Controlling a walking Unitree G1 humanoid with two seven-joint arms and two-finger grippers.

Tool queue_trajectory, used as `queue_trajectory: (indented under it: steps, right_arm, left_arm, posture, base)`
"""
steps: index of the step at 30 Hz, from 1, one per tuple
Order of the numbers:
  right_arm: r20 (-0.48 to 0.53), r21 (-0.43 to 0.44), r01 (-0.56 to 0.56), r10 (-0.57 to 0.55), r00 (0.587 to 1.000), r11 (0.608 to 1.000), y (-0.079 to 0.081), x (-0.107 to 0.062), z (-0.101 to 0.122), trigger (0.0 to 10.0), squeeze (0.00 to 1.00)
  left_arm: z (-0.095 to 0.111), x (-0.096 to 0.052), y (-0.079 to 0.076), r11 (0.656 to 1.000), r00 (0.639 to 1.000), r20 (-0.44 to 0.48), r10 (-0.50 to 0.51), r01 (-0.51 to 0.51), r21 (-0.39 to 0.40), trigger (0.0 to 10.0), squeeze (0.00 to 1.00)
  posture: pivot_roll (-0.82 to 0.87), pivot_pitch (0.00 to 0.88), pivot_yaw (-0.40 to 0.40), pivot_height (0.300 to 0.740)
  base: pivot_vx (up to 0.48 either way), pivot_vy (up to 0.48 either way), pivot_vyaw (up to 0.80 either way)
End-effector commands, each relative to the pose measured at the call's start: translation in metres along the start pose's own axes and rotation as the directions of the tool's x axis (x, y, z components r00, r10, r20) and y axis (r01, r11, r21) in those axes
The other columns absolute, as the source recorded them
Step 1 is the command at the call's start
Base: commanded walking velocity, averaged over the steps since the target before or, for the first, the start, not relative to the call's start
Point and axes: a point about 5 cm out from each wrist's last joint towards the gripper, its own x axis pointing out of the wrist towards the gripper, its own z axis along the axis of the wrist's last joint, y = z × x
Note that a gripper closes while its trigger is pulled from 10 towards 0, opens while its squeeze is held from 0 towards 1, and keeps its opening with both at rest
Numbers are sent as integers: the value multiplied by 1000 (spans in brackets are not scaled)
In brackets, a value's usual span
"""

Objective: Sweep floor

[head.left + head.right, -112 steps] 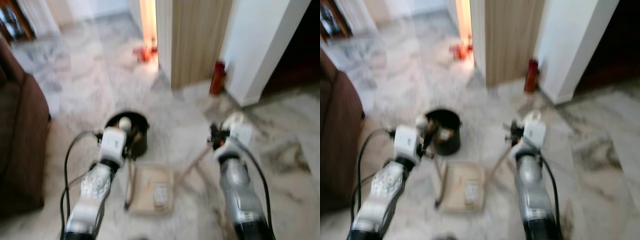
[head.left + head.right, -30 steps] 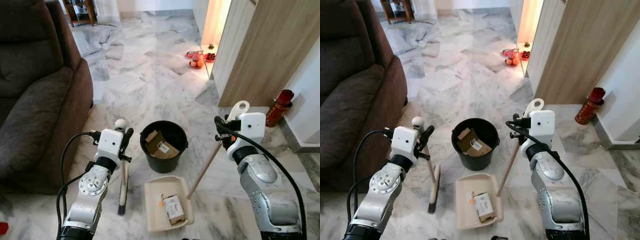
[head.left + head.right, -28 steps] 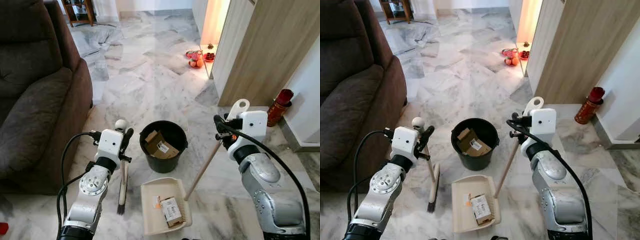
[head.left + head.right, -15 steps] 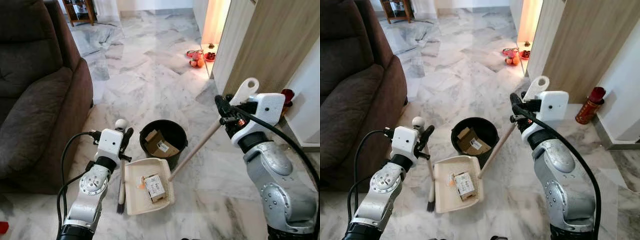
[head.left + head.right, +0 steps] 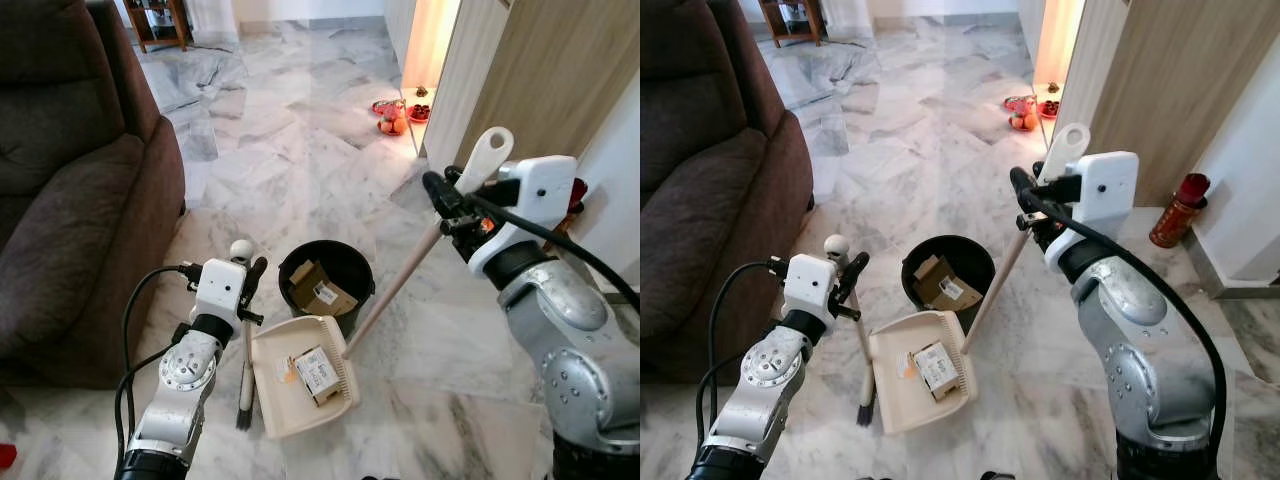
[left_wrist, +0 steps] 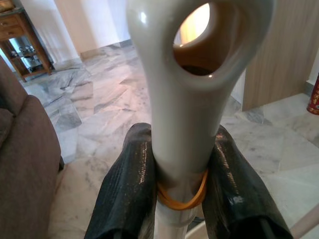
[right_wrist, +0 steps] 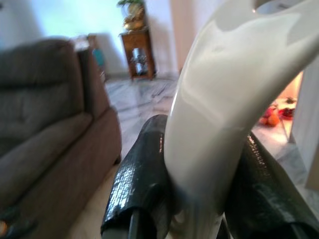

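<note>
Marble floor (image 5: 300, 130) runs pale and veined between the brown sofa (image 5: 70, 190) on our left and the wooden partition (image 5: 540, 90) on our right, and the black bucket (image 5: 326, 290) stands on it straight ahead of us.

Our right gripper (image 5: 447, 205) is pinched on the top of the dustpan handle (image 5: 395, 285), just under its white hanging loop; in the right wrist view the black fingers (image 7: 142, 184) press against both sides of the grip. From there the long axis slants down and toward our left to the dustpan (image 5: 300, 375), whose tray lies just in front of the bucket, near rim touching or nearly touching the bucket wall. A small cardboard box (image 5: 318, 373) and some scraps sit in the tray — more boxes already lie in the bucket.

Our left gripper (image 5: 250, 275) is clamped on the brush handle (image 6: 187, 99), fingers (image 6: 129, 189) tight on either side, and the brush (image 5: 244, 385) hangs near upright with its bristles at the floor beside the dustpan's left edge.

We judge the coming move turns on this: the bucket mouth lies beyond and above the tray, to the left of the line of the handle, so the right arm — the one holding it — must raise the tray over the rim and tip it forward.
</note>
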Motion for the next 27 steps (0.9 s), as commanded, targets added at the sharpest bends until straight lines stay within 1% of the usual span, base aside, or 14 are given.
queue_trajectory:
  steps: [1, 5, 7, 8, 10, 12, 13, 16, 18, 22, 27]
  right_arm:
    - [125, 31, -36, 31, 992, 999, 7, -4, 27, 10000, 0]
    - [194, 94, -30, 11, 981, 995, 4, -2, 44, 10000, 0]
    - [223, 80, -18, 0, 975, 997, 1, -1, 49, 10000, 0]
    - [237, 75, 10, -28, 971, 997, -2, -1, 51, 10000, 0]
    - [243, 74, 24, -41, 969, 997, -3, 0, 51, 10000, 0]
    - [258, 76, 68, -85, 962, 995, -6, 3, 52, 10000, 0]
    - [260, 81, 86, -104, 960, 993, -5, 6, 49, 10000, 0]
    - [262, 103, 93, -117, 958, 990, -2, 10, 45, 10000, 0]
    - [266, 103, 96, -121, 956, 990, 0, 12, 45, 10000, 0]
    - [282, 101, 86, -112, 953, 991, 6, 14, 45, 10000, 0]
    - [287, 102, 89, -115, 951, 991, 7, 15, 44, 10000, 0]
  left_arm:
    - [10, 3, 2, 1000, 999, 54, -1, 1, 0, 10000, 0]
    - [10, 3, 1, 1000, 998, 56, -4, 5, -6, 10000, 0]
    - [10, 3, 1, 1000, 998, 57, -4, 5, -5, 10000, 0]
    - [10, 3, 1, 1000, 998, 58, -3, 4, -5, 10000, 0]
    - [10, 3, 1, 1000, 998, 59, -3, 3, -4, 10000, 0]
    - [11, 3, 1, 1000, 998, 62, 4, -4, -1, 10000, 0]
    - [11, 2, 3, 1000, 998, 61, 17, -17, 4, 10000, 0]
    - [10, 1, 5, 1000, 998, 60, 25, -25, 4, 10000, 0]
    - [10, 0, 5, 1000, 998, 58, 26, -27, 7, 10000, 0]
    - [10, -2, 7, 999, 997, 60, 39, -40, 12, 10000, 0]
    - [10, -2, 6, 999, 997, 64, 41, -42, 12, 10000, 0]
  posture:
    - [30, 139, 53, 740]
    - [25, 140, 53, 740]
    - [26, 140, 52, 740]
    - [26, 140, 51, 740]
    - [28, 139, 51, 740]
    - [28, 139, 51, 740]
    - [31, 140, 53, 740]
    - [36, 142, 54, 740]
    - [40, 142, 54, 740]
    - [42, 141, 51, 740]
    - [42, 137, 49, 740]
  base:
    - [0, 0, 0]
    - [0, 0, 0]
    - [0, 0, 0]
    - [0, 0, 0]
    - [0, 0, 0]
    - [0, 0, 0]
    - [0, 0, 0]
    - [0, 0, 0]
    - [0, 0, 0]
    - [263, 0, 0]
    - [299, 0, 0]
